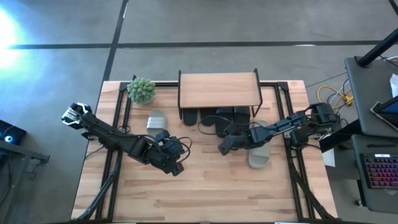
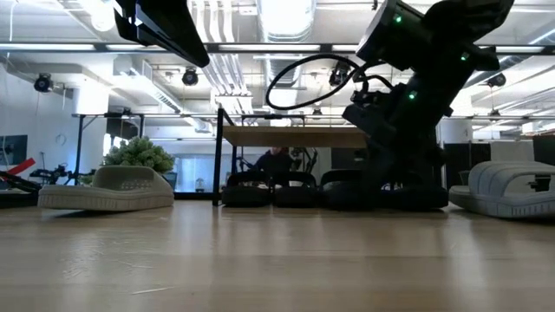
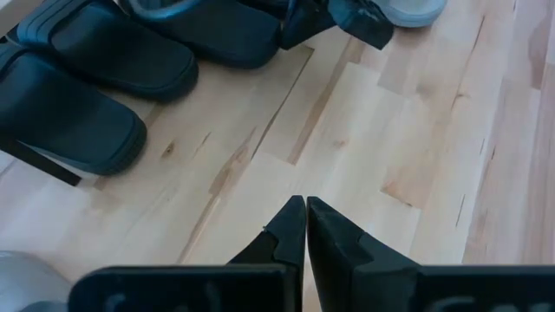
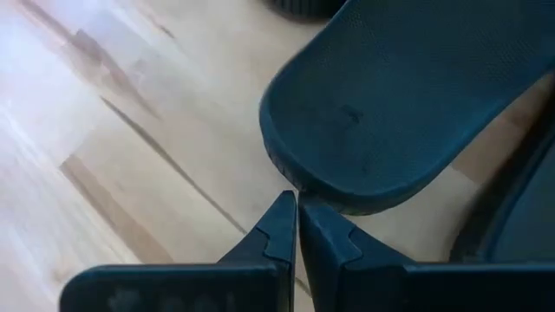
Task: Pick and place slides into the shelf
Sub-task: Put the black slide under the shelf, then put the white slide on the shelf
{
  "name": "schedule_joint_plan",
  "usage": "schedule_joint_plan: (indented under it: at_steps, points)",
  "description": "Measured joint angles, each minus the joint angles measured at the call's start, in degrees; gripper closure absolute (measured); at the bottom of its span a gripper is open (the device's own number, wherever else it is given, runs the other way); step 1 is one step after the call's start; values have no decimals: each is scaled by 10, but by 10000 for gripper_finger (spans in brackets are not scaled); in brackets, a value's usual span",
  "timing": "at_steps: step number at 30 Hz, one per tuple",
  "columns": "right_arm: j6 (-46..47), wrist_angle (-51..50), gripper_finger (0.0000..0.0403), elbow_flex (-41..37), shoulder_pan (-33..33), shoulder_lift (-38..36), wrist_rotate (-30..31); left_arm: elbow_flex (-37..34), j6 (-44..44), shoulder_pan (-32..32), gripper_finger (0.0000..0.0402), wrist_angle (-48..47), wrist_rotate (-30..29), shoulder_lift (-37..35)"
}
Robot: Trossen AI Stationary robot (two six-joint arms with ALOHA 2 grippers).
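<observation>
Both pairs of fingers were pressed fully together and held nothing, as you could see in the two wrist views. Your right gripper (image 4: 291, 208) had its closed tips just at the rim of a black slide (image 4: 408, 95), at its heel end; whether they touched it or were only beside it, I cannot tell. Your left gripper (image 3: 305, 212) hovered over bare bench (image 1: 205, 186), apart from every slide.

For the progress: the shelf (image 1: 219, 91) stood at the far side of the bench, and the four black slides (image 1: 217, 118) lay under its wooden board or just in front of it, some still sticking out. Two grey slides were not yet placed: one (image 1: 156, 119) lay near the plant (image 1: 142, 90), the other (image 1: 259, 155) lay beside the right arm. I would judge the task a little past half done.
</observation>
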Motion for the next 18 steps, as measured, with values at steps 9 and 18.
schedule_joint_plan:
  at_steps: [9,18]
  points:
    - [-3,-37,364,0,30,-46,-30,0,4,0,402,0,2,0]
    - [8,-124,259,3,49,-121,-31,0,17,0,402,0,2,0]
